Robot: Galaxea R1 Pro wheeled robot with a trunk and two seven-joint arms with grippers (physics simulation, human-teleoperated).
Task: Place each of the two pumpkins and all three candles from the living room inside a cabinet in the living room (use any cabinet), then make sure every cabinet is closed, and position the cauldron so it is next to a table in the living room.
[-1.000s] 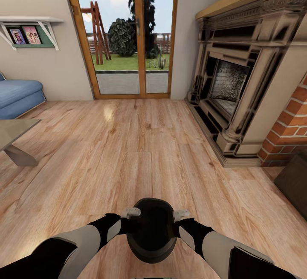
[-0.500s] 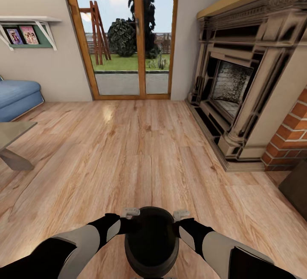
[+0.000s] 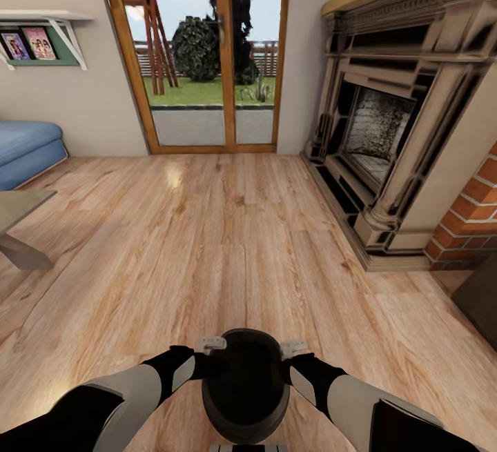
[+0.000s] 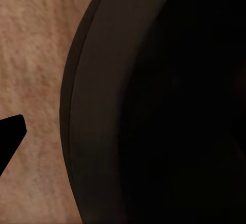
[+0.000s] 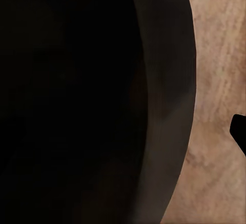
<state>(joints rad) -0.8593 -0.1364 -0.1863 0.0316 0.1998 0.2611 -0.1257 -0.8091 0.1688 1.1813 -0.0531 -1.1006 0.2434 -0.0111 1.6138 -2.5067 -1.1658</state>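
The glossy black cauldron (image 3: 245,386) hangs low in front of me over the wooden floor, mouth up, held between both arms. My left gripper (image 3: 210,353) grips its rim on one side and my right gripper (image 3: 290,354) grips the opposite side. The left wrist view has the cauldron's dark wall (image 4: 154,106) close up, with one black fingertip (image 4: 10,131) outside it. The right wrist view has the cauldron (image 5: 77,80) likewise, with a fingertip (image 5: 240,129) outside. A corner of the grey table (image 3: 17,207) juts in at the left. A dark-brown cabinet corner (image 3: 483,293) sits at the right edge. Pumpkins and candles are out of view.
A large fireplace (image 3: 386,134) with a brick surround fills the right side. Glass doors (image 3: 207,59) in a wooden frame stand straight ahead. A blue sofa (image 3: 27,152) and a wall shelf (image 3: 41,31) are at the left. Open wooden floor (image 3: 221,245) lies ahead.
The whole view has shifted: the fireplace, doors and table have slid as the camera moved. The cauldron stays held between both grippers, sitting slightly lower in the picture.
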